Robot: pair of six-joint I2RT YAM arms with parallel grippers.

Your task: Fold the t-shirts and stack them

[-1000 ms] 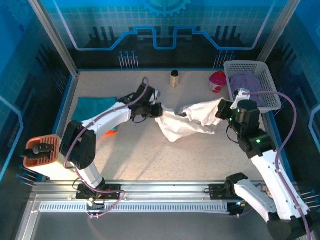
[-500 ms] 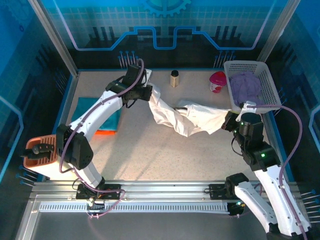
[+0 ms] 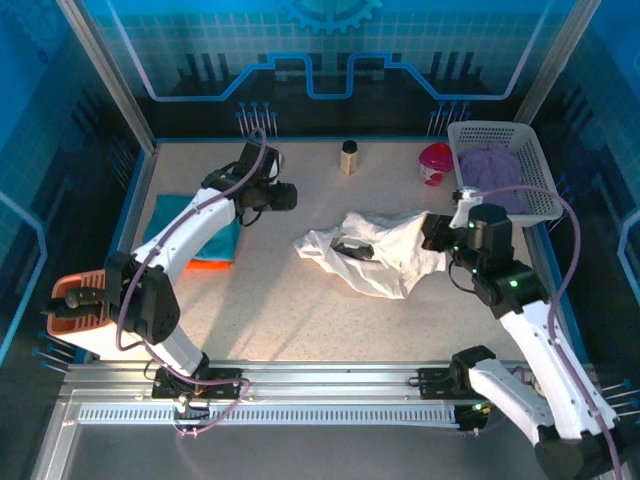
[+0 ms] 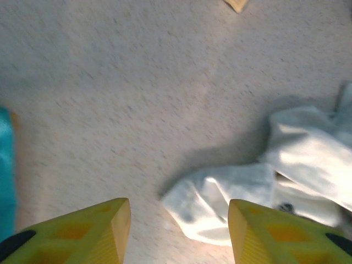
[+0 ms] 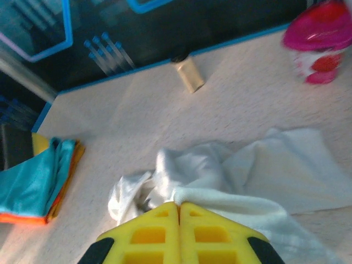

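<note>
Bare table [image 3: 290, 320] lies open in front of the crumpled white t-shirt [image 3: 380, 262]. 3 obstacles line the far edge: bottle [image 3: 349, 157], pink cup [image 3: 435, 163], mesh basket [image 3: 490, 125]. The folded teal and orange shirts [image 3: 195, 232] fill the left.

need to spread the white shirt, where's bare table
Bare table runs between the white t-shirt and the near edge, and left of it toward the teal t-shirt. Crowded back right: bottle, pink cup, basket.

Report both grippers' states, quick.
Left gripper: open, holding nothing.
Right gripper: shut, pinching the white t-shirt at its edge.
</note>
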